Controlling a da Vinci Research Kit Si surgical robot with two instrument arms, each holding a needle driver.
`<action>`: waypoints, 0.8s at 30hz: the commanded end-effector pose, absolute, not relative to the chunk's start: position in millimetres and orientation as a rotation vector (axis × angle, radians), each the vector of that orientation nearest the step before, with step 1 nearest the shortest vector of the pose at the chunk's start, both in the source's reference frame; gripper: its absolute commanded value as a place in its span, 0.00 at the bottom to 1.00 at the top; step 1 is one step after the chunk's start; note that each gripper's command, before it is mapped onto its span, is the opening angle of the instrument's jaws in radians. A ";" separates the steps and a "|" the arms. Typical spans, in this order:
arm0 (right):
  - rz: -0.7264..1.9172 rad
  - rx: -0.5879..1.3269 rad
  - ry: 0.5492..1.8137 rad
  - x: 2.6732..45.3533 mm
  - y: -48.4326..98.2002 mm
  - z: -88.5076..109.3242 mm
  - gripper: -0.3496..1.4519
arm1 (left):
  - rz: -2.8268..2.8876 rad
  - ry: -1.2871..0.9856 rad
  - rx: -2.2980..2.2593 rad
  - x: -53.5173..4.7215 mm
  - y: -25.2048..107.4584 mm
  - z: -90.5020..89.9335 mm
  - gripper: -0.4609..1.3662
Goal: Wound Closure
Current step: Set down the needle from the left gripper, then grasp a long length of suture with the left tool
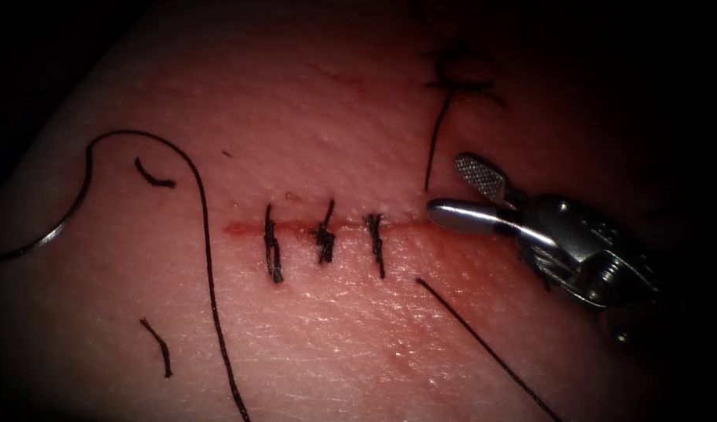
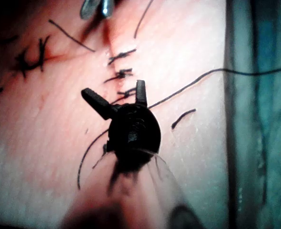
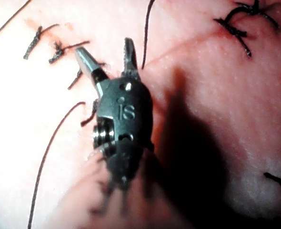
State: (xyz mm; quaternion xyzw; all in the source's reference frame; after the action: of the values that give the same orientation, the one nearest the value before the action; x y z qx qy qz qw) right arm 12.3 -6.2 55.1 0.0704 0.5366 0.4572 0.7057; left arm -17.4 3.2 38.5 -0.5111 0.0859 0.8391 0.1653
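Pink tissue (image 1: 327,328): a horizontal cut (image 1: 241,230) was seen across it, edged with red fluid (image 1: 235,230).
Stitches (image 1: 326,234): three dark stitches were laid across the cut, side by side; a further dark knot (image 1: 456,76) was seen far off, to the right.
Right tool (image 1: 457,191): it was reached in from the right, its jaws spread apart at the right end of the cut, with nothing held between them.
Left tool (image 2: 115,98): in the left wrist view its jaws were found spread wide above the stitches, and nothing was gripped.
Needle (image 1: 54,227): it was left lying flat on the tissue at the far left, out of the tissue and held by neither tool.
Thread (image 1: 206,258): it was run from the needle in an arch and then down toward the near edge, left of the stitches.
Cut ends (image 1: 157,345): short loose pieces were scattered on the left, and two longer strands (image 1: 483,344) were seen beside the right tool.
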 end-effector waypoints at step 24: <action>0.555 0.157 1.253 12.7 -5.1 52.6 0.87 | 2.486 0.191 -1.866 -29.8 -0.8 37.9 0.49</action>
State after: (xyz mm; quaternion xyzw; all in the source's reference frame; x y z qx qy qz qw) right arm 12.7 -5.1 52.4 0.0705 0.5776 0.2533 0.7728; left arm -30.1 -0.9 38.0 -0.6002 0.0619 0.7974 0.0112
